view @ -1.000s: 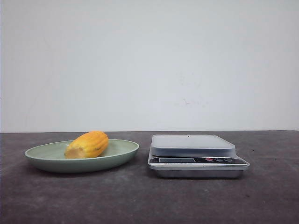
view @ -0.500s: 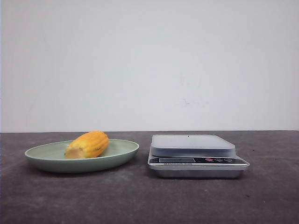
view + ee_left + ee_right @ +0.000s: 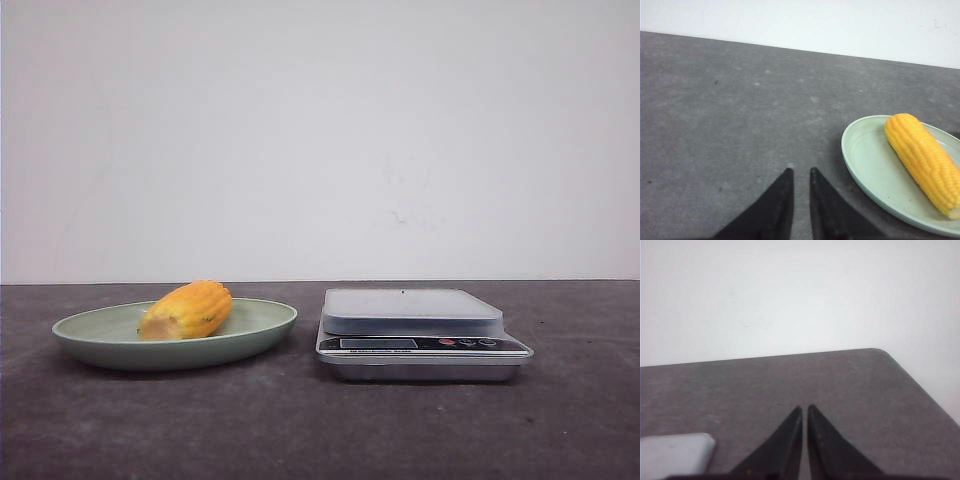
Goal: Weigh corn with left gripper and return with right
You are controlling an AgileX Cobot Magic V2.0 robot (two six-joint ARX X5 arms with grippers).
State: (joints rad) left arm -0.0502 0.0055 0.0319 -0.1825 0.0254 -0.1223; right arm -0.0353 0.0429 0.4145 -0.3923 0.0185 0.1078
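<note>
Behind the grey counter [image 3: 300,430] we see a plain white wall. On it, the corn [image 3: 186,310] lies in a pale green plate [image 3: 110,350], beside a scale [image 3: 420,335]. Our left claw [image 3: 800,175] and right claw [image 3: 804,410] both hover nearly closed, holding nothing.

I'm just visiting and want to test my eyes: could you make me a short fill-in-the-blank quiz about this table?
1. The corn lies on the green ____.
2. The kitchen scale has ____ on its platform.
3. The left gripper holds ____.

Missing words: plate; nothing; nothing.
</note>
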